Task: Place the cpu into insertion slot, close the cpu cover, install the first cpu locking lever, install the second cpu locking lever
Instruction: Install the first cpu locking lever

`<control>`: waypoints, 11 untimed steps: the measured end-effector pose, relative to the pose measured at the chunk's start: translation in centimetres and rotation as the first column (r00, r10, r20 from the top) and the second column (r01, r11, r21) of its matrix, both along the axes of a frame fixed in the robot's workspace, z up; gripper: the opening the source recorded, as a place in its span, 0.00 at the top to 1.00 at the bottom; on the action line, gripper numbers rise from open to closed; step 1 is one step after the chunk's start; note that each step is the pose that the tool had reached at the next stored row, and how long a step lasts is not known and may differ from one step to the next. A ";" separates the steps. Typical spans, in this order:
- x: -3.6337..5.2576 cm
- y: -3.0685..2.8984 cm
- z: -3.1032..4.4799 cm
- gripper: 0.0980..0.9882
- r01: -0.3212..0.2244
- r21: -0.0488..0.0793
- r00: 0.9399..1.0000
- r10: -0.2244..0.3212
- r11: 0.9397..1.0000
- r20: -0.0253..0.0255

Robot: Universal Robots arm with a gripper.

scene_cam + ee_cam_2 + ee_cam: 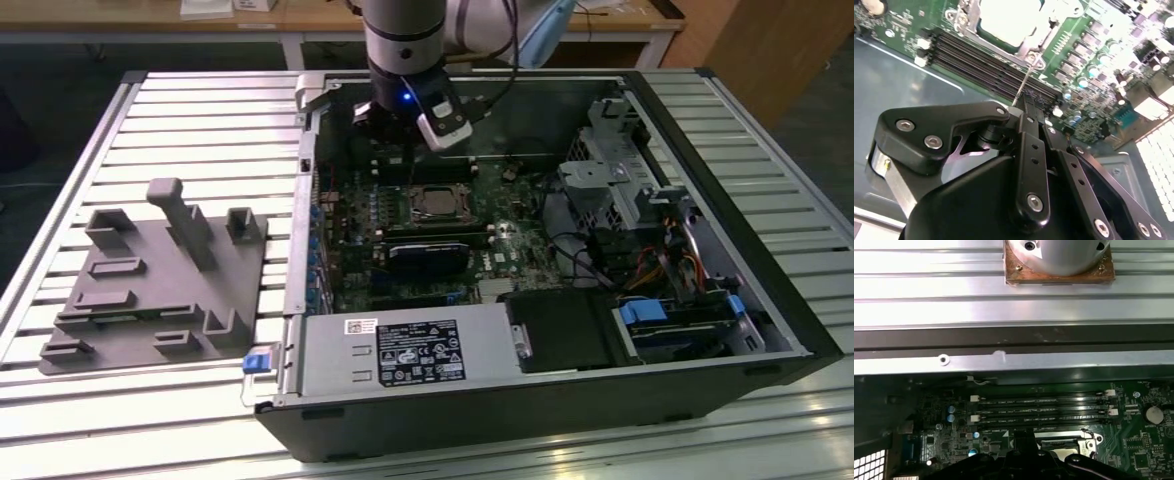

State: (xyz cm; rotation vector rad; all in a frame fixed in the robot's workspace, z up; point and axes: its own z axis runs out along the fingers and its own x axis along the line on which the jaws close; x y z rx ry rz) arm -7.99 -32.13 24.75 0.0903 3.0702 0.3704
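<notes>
The hand (1023, 100), closed, meets one raised locking lever (1025, 80). In the exterior view the cpu (434, 203), at five o'clock from it, lies seated, with the cpu cover (1030, 46) seemingly down.

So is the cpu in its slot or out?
In. The cpu lies flat on the board, its pale top ringed by a metal frame in the exterior view.

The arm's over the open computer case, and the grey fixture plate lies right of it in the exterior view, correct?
No. In the exterior view the grey fixture plate lies left of the case; the arm is over it.
</notes>
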 end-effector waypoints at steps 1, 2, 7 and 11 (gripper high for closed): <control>0.18 0.00 0.00 0.99 0.000 0.000 1.000 0.000 1.000 0.000; 0.36 0.00 0.00 0.99 0.000 0.000 1.000 0.000 1.000 0.000; 1.10 0.00 0.00 0.99 0.000 -0.001 1.000 0.000 1.000 -0.001; 1.20 0.00 -0.01 0.99 0.000 -0.001 1.000 0.000 1.000 -0.001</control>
